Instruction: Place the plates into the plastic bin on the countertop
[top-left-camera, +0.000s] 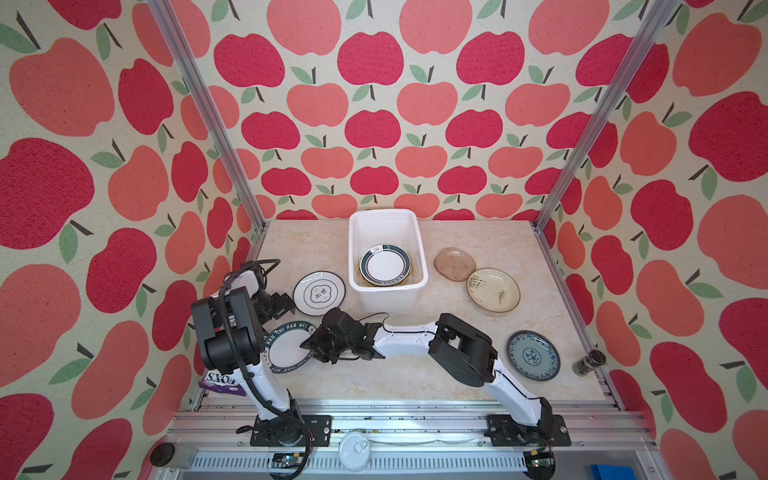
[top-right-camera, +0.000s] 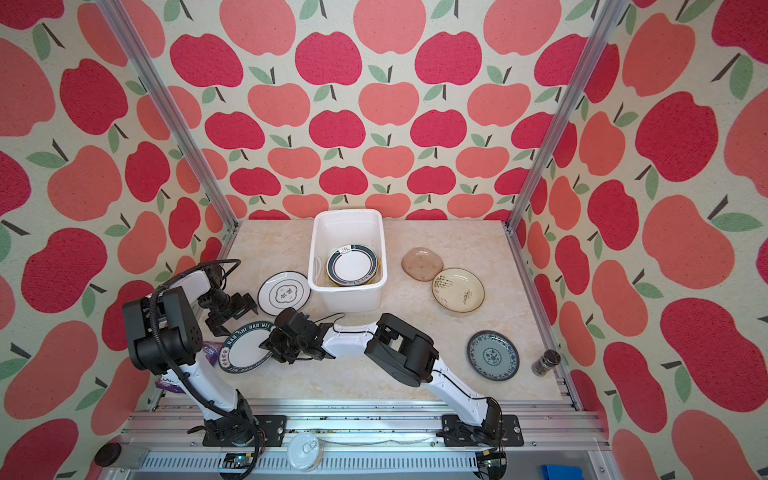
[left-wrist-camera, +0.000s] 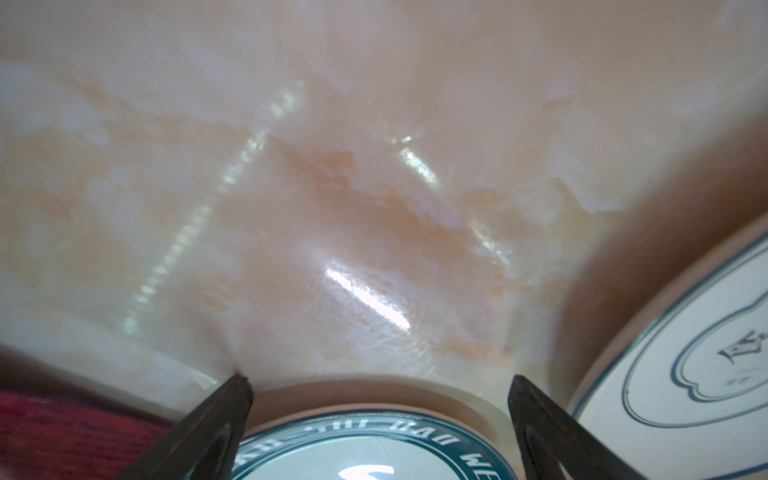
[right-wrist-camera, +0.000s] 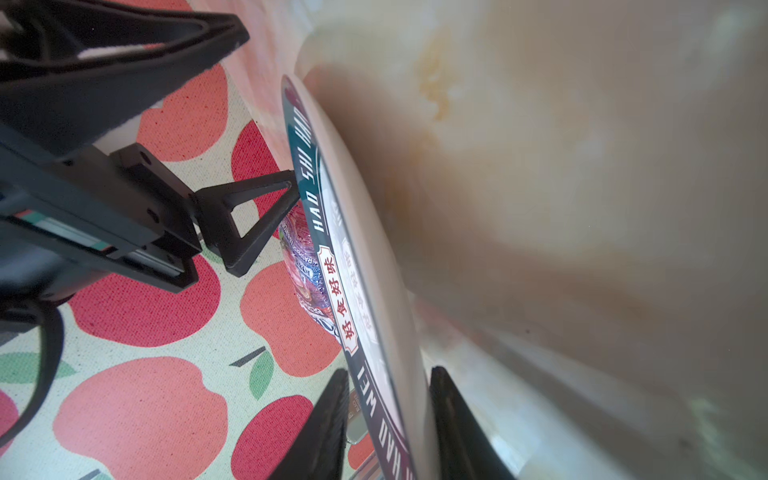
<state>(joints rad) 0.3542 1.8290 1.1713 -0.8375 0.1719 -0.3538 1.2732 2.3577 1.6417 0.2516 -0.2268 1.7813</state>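
Only wrist-side: right pincer (right-wrist-camera: 390, 372) astride plate (right-wrist-camera: 312, 195).

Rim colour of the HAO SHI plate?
Dark teal, white letters; lettered plate shows best in right wrist view.

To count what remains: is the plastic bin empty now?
Not empty: a dark-rimmed white plate lies face up inside the plastic bin.

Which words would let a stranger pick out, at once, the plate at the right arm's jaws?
Start at the white plastic bin at the back of the countertop. Come forward and left to two plates; take the nearer lettered plate. Unlike the thin-lined plate behind it, its broad dark rim carries white capitals.
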